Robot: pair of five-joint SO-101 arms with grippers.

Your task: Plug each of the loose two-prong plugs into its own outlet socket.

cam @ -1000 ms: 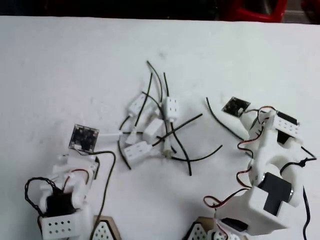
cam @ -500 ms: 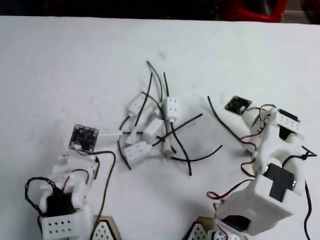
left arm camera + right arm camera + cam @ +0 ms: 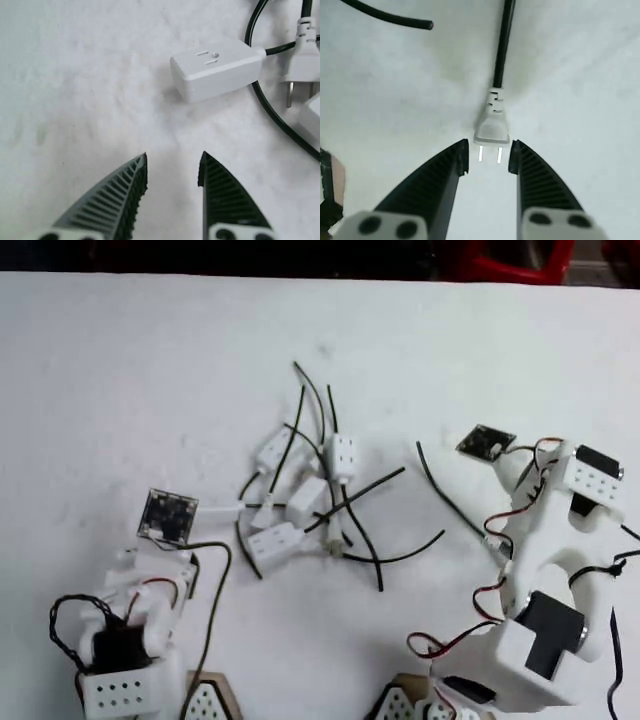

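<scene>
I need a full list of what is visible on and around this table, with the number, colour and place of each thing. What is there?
table: one, white, under everything.
outlet sockets: about four, white, heaped mid-table; one lies ahead of the left gripper.
two-prong plugs: at least two, white; one in front of the right gripper with its prongs toward it, one beside the socket near the left gripper.
cords: several, black, tangled through the heap.
red object: one, red, beyond the table's far edge.
left gripper: one, dark fingers, open over bare table.
right gripper: one, dark fingers, open at the plug's prongs.
</scene>
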